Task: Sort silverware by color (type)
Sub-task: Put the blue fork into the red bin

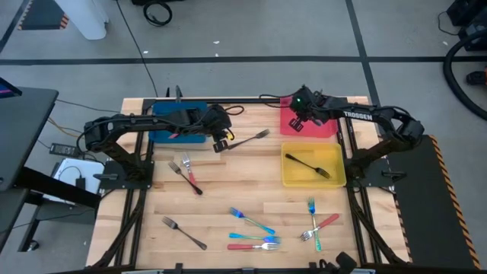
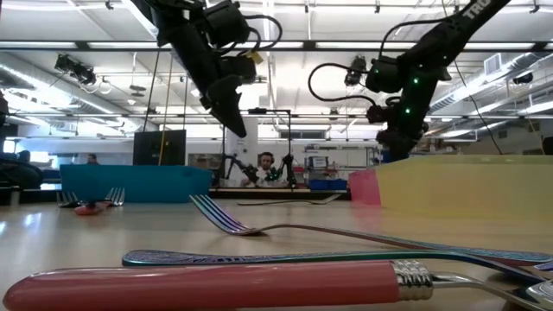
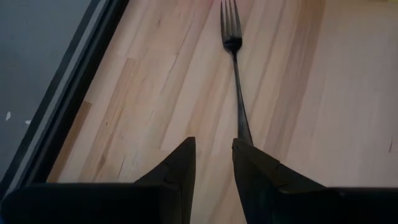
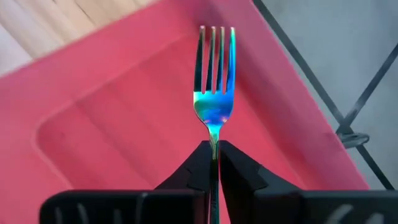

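Right gripper (image 4: 212, 163) pinched on iridescent blue fork (image 4: 215, 93) by the neck, above red tray (image 1: 323, 128) at table's 1 o'clock. Light, stiff, slick metal; the thin handle is the best hold. Left gripper (image 3: 211, 158) fingers apart, over the dark fork (image 3: 235, 74).

**Hidden, cropped and blurred parts**

In the right wrist view the iridescent fork (image 4: 214, 93) loses its handle between the right gripper (image 4: 213, 163), and the red tray (image 4: 124, 124) runs past the picture's edges. The grey fork (image 3: 235, 74) beside the left gripper (image 3: 213, 163) has its handle end tucked behind one finger, but the gripper is above it, not touching. From above, the arm covers most of the blue tray (image 1: 163, 135). At table height the red-handled fork (image 2: 216, 287) is cut off by the frame, and a person (image 2: 263, 168) beyond the table is too small to make out.
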Tool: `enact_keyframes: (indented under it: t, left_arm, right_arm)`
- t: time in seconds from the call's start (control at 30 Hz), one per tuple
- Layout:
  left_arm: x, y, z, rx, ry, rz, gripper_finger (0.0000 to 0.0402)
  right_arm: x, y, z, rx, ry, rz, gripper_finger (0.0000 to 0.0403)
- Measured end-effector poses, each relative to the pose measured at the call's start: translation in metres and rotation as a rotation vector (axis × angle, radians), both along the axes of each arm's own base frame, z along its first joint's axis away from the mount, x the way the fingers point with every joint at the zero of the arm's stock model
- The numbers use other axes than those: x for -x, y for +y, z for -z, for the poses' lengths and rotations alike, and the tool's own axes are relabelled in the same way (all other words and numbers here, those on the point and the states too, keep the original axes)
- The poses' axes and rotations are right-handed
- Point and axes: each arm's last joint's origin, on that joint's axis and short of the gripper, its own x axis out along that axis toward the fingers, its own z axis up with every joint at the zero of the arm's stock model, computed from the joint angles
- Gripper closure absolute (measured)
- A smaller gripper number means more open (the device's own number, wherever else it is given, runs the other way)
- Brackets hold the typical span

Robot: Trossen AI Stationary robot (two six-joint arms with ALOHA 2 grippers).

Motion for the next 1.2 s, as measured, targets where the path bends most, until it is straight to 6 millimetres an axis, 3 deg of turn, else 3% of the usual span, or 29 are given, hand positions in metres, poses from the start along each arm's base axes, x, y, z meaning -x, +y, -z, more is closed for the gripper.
enact_keyframes:
  t: [0.3, 0.5, 0.7, 0.9, 1.2]
  left_arm:
    - [0.0, 0.0, 0.0, -0.02, 0.018, 0.03, 0.0297]
    - [0.006, -0.009, 0.006, 0.012, 0.111, 0.05, 0.0297]
    - [0.01, -0.036, 0.013, 0.081, 0.231, 0.078, 0.0297]
    - [0.02, -0.071, 0.008, 0.133, 0.309, 0.101, 0.0297]
    - [0.037, -0.122, 0.002, 0.181, 0.388, 0.124, 0.0297]
  right_arm:
    - [0.005, 0.001, 0.007, 0.036, 0.046, 0.052, 0.0327]
    - [0.004, 0.002, 0.007, 0.029, -0.011, 0.136, 0.0319]
    - [-0.004, 0.011, 0.008, -0.047, -0.087, 0.089, 0.0321]
    - [-0.021, 0.024, -0.003, 0.013, -0.082, 0.046, 0.0321]
    - [-0.053, 0.063, -0.016, -0.001, -0.187, -0.057, 0.0321]
